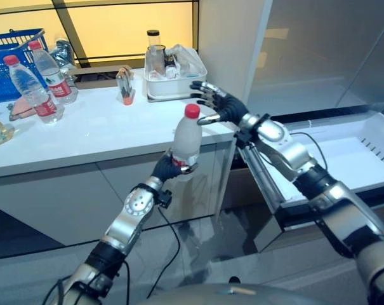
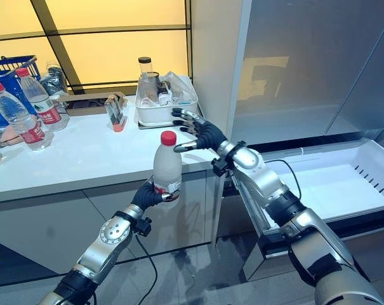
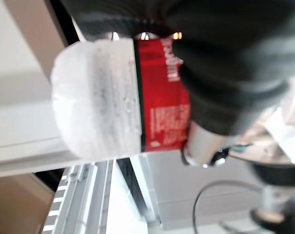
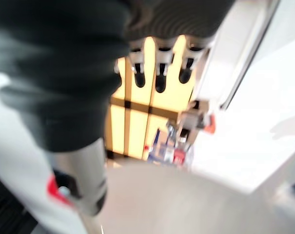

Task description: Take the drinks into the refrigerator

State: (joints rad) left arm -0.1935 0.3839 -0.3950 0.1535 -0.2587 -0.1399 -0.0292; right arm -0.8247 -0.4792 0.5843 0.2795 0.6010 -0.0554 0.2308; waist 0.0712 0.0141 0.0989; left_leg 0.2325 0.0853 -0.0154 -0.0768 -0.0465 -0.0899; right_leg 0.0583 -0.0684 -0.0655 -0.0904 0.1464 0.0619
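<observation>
White counter [image 1: 96, 136] behind; left hand [image 1: 169, 166] grips bottle [image 1: 186, 136], right hand [image 1: 218, 101] open beside cap.

Blue basket [image 1: 14, 63] cut by frame edge; bottle [image 1: 186, 143] base visible below left hand [image 1: 169, 168].

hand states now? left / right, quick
Left robot hand: shut on the water bottle, gripped low and held upright in front of the counter.
Right robot hand: open, fingers spread beside the bottle's red cap, holding nothing.

Open drawer [image 1: 344, 159] partly covered by right arm, apparently; counter [image 1: 103, 136] alongside.
</observation>
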